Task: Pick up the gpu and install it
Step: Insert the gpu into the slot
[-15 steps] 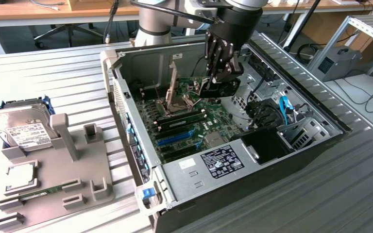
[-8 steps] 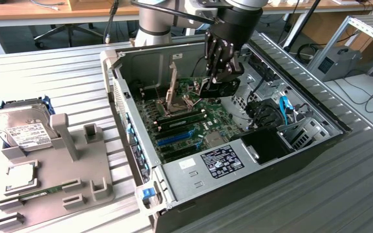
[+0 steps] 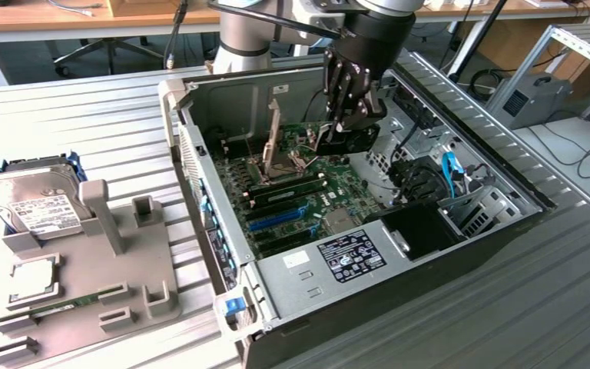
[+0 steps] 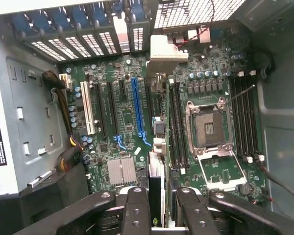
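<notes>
- In the exterior view we see the gripper (image 3: 349,115) lowered inside the open computer case (image 3: 213,254), above the motherboard (image 3: 306,196). Its fingers clasp a thin card held edge-on, which we judge to be the gpu (image 3: 321,138). The grey parts tray (image 3: 90,300) at the exterior view's left has the hard drive (image 3: 31,204) but no such card, so pickup looks done.
- In the wrist view the gpu (image 4: 156,147) hangs on edge between the fingers (image 4: 136,210), over the board beside the blue slot (image 4: 137,105). We judge it not yet seated.

a lab or workshop: an open pc case (image 3: 479,231) on a metal bench (image 3: 90,115), wooden desks (image 3: 59,15) behind
</notes>
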### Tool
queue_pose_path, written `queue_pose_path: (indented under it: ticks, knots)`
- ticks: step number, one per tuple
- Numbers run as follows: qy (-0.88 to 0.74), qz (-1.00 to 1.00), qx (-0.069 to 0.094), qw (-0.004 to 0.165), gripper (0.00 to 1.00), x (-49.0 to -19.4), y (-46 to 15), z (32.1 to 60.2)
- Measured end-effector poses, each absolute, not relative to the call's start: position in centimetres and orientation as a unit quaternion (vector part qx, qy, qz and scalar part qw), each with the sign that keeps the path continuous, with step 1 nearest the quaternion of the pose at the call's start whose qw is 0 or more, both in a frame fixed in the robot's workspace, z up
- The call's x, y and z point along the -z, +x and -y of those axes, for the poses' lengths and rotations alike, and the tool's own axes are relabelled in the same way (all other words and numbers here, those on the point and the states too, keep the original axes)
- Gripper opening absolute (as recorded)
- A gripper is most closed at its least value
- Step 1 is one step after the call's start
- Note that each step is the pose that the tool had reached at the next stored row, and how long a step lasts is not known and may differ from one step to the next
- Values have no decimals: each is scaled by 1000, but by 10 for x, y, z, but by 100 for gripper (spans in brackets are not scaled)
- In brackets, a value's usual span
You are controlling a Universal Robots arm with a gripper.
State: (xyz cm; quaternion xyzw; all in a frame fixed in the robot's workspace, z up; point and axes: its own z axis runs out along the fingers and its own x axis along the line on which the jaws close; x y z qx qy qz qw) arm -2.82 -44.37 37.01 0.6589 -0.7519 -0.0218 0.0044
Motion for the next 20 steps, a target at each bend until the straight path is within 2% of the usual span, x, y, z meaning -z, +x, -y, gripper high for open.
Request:
queue_pose_path:
  ticks: [20]
  knots:
    - [678, 734, 22, 5, 26, -370, -28, 444]
